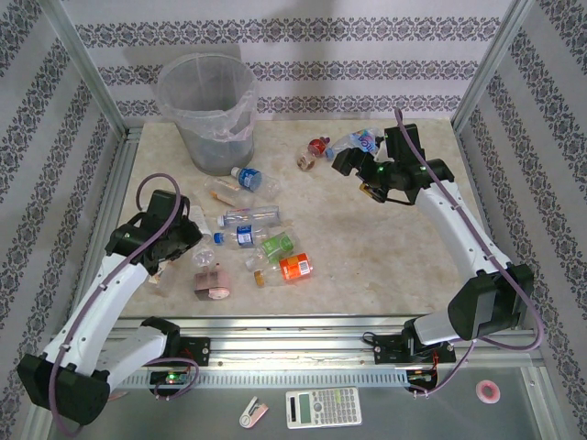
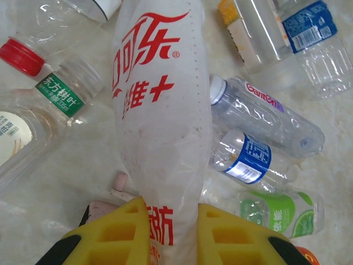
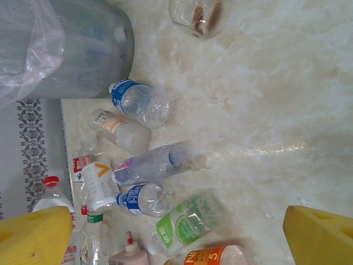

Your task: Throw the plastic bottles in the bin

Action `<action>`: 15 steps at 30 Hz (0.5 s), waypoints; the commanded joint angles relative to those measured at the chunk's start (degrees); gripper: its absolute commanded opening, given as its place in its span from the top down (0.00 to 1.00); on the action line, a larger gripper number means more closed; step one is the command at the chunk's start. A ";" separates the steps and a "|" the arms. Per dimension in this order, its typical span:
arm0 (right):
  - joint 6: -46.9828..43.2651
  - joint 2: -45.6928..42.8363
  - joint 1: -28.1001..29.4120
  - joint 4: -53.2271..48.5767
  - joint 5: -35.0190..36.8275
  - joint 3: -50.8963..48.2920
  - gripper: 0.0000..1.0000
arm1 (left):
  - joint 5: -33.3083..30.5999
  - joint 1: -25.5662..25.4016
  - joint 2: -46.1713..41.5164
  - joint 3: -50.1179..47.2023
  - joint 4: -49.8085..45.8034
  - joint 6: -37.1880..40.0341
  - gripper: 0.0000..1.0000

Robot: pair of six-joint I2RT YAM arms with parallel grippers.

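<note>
My left gripper [image 2: 172,232] is shut on the lower part of a white-labelled plastic bottle [image 2: 160,110] with red lettering, at the table's left [image 1: 181,240]. Several more plastic bottles lie below it: a blue-labelled one [image 2: 245,157], a green-labelled one [image 2: 278,212] and a long clear one [image 2: 270,113]. From above, that cluster [image 1: 249,216] spreads between the arms, with an orange-labelled bottle [image 1: 295,267] nearest. The bin [image 1: 207,110] stands at the far left [image 3: 83,55]. My right gripper [image 1: 350,158] hangs open [image 3: 179,237] with nothing between its fingers, beside two bottles [image 1: 360,142] at the back.
A pink lumpy object [image 1: 214,281] lies near the left gripper. Metal frame posts and patterned walls enclose the table. A calculator [image 1: 323,407] and a pink tape roll [image 1: 488,391] sit below the front rail.
</note>
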 commanded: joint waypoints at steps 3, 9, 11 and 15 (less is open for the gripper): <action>-2.83 -3.50 -0.61 -1.66 0.33 -2.61 0.02 | 2.16 3.16 0.82 -1.42 -0.46 -0.67 0.89; -3.91 -5.11 -1.25 -2.58 0.16 -4.32 0.02 | 2.03 4.78 2.57 -1.18 -0.37 -0.17 0.89; -3.98 -5.34 -1.49 -2.61 0.22 -4.69 0.02 | 1.90 4.89 3.39 -0.67 -0.23 0.02 0.89; -4.05 -5.54 -1.94 -2.67 0.09 -5.02 0.02 | 1.81 4.92 5.50 0.96 0.25 0.72 0.89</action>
